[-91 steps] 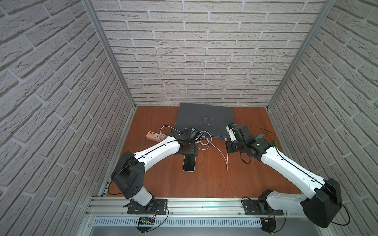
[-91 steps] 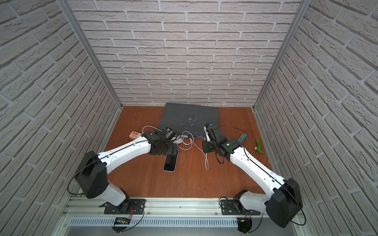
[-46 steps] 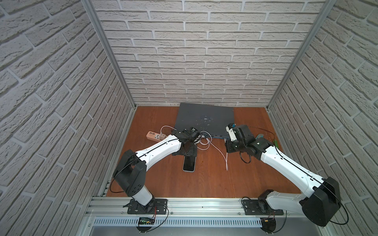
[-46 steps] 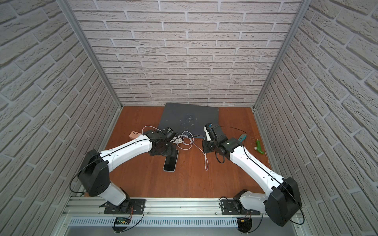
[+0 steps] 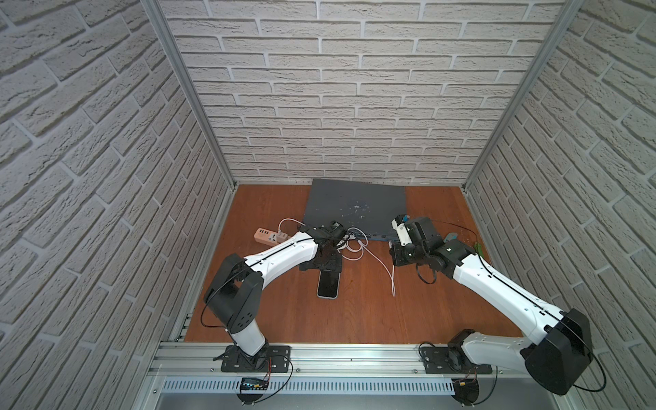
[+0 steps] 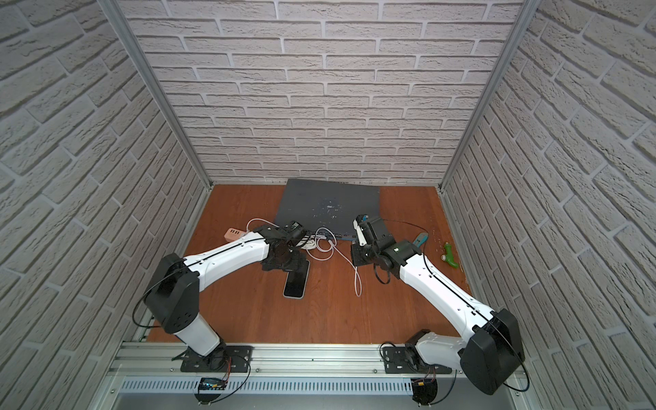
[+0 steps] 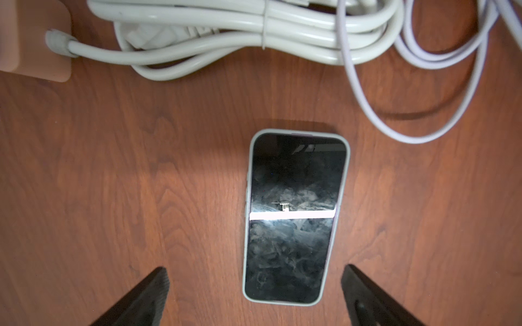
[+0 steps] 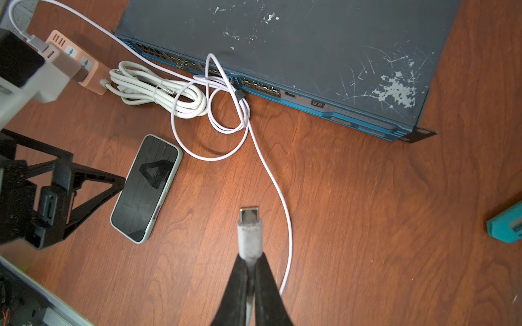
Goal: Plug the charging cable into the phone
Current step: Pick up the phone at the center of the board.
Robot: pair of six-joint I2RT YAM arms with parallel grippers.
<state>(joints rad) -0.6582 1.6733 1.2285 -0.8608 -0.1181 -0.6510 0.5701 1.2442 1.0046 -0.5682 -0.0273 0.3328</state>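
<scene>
We record the left hand [image 7: 255,273] hanging with its jaws spread wide and holding nothing above the flat smartphone with glossy black screen and light silvery rim [image 7: 293,214], which lies face up on the reddish-brown wooden bench [image 7: 113,169]. The right hand [image 8: 250,261] is clamped tight on the small white plug of the long thin white charging cable [image 8: 250,237], metallic tip protruding past the fingertips, held above the bench and apart from the phone. The cable loops back past the dark grey flat box [image 8: 282,42] to the pinkish power strip [image 8: 84,65].
</scene>
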